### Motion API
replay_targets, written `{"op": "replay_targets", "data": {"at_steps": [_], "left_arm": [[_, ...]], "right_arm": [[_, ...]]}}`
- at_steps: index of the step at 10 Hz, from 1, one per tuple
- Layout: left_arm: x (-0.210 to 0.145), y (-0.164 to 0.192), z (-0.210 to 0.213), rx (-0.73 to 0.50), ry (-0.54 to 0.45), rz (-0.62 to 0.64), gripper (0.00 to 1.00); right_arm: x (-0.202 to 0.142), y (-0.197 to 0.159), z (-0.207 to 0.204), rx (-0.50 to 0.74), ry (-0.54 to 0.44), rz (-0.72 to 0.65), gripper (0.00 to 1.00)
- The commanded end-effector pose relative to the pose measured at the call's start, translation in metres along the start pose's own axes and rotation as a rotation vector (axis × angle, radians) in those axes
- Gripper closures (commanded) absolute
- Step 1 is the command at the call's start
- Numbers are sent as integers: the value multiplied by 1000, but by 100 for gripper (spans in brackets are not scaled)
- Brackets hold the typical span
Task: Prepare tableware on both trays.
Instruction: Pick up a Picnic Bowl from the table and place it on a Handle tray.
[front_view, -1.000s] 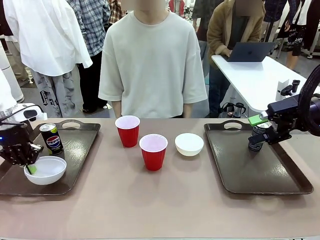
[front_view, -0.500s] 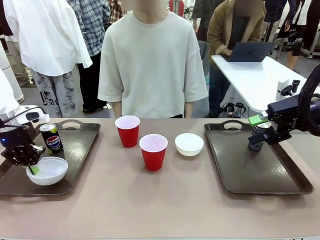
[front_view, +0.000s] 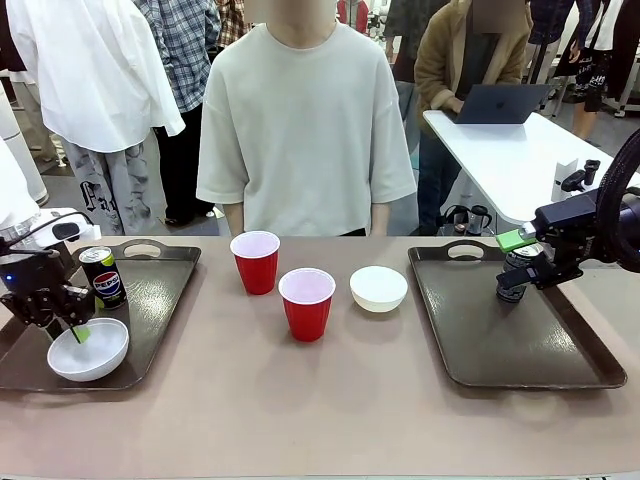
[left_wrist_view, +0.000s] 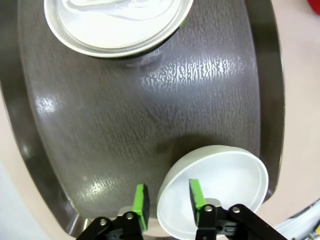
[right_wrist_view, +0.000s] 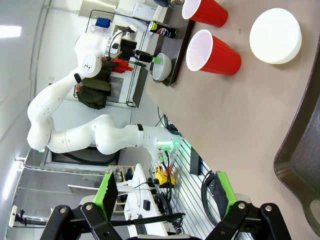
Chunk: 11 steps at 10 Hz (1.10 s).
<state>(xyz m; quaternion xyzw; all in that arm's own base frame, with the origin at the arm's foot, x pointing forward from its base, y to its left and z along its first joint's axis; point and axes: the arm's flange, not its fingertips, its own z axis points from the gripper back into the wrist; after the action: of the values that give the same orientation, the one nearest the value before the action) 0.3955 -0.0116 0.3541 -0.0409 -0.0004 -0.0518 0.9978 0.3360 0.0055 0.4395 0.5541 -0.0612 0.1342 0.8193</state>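
On the tan table's (front_view: 330, 400) dark brown plastic left tray (front_view: 160, 290), the shallow white bowl (front_view: 88, 350) has settled at the Pepsi can's (front_view: 103, 277) seven o'clock, left gripper (left_wrist_view: 169, 199) spread: released.

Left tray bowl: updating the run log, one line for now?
left gripper: open, straddling bowl rim | bowl: on left tray | right gripper: open

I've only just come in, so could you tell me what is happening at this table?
The left gripper is open astride the rim of a white bowl on the left tray, near the Pepsi can. The right gripper is open beside a dark can on the right tray. Two red cups and a second bowl sit on the table between the trays, with a person standing behind.
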Motion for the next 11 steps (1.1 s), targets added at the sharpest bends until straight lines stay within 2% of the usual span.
{"op": "replay_targets", "data": {"at_steps": [1,2,3,6,7,8,11], "left_arm": [[-13,-1,3,-28,-34,-28,0],[-16,-5,15,-28,-39,-34,0],[-21,-9,31,-17,-48,-37,34],[-34,-21,89,-9,-47,-70,6],[-40,-28,111,-119,-38,-73,0],[-51,-33,141,-298,-61,-63,0],[-79,-26,203,-574,-143,-17,0]], "right_arm": [[0,-1,-1,20,-8,8,0],[0,-1,-1,20,-8,8,0],[0,-1,-1,20,-8,8,0],[0,-1,-1,20,-8,8,0],[0,-1,-1,20,-8,8,0],[0,-1,-1,20,-8,8,0],[0,-1,-1,20,-8,8,0]]}}
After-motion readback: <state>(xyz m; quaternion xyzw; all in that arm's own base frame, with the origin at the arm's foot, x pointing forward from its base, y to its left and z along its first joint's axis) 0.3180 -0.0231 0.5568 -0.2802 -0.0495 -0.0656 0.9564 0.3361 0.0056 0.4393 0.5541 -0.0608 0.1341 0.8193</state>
